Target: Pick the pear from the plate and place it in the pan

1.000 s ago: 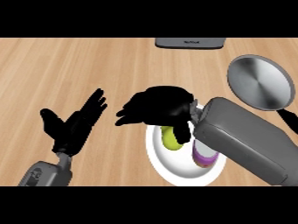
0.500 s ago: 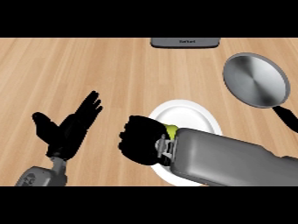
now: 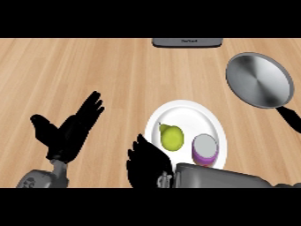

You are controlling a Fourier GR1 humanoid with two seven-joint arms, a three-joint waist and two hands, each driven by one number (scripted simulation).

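Two matte black robot hands, left robot hand [image 3: 68,132] and right robot hand [image 3: 147,165], on smooth grey forearms.

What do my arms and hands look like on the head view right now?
Both hands are plain black, with slim fingers and a thumb: the left hand and the right hand. Each sits on a grey forearm; the right forearm is a smooth, blocky grey casing, and the left forearm shows a rounded grey wrist. No cables show, but the left forearm has a small marking.
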